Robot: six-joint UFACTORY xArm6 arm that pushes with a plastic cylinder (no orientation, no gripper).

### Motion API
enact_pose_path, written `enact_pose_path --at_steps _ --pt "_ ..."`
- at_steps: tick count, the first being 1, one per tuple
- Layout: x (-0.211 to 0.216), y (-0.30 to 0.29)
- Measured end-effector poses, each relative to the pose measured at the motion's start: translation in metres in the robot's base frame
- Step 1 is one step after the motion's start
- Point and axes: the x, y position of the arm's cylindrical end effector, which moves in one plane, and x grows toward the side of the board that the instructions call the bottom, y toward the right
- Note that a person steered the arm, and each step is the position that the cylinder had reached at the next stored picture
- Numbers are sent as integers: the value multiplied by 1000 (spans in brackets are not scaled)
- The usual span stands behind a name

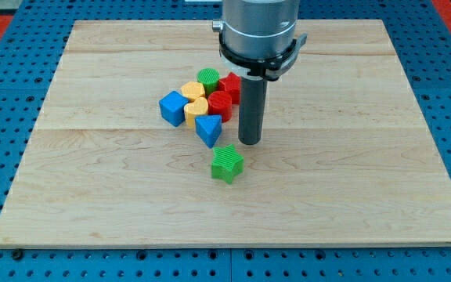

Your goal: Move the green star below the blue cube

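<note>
The green star [227, 164] lies on the wooden board [351, 180], just below the middle of the view. The blue cube [174, 107] sits at the left end of a cluster of blocks, up and to the left of the star. My tip [249, 142] rests on the board just above and to the right of the green star, with a small gap between them. It stands to the right of a blue triangular block [208, 129].
The cluster right of the blue cube holds a yellow block [193, 91], a yellow heart-like block [197, 110], a green cylinder [208, 79], a red cylinder [220, 104] and a red block [230, 85]. Blue pegboard [6, 157] surrounds the board.
</note>
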Motion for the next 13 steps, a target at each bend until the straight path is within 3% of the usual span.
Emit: enact_pose_path --at_steps 2,3,5,9,11,12,13 --pt "9 20" --pt "39 20" --pt "59 7" --pt "51 -88" --pt "55 -99" --pt "13 -99" --pt "4 -99"
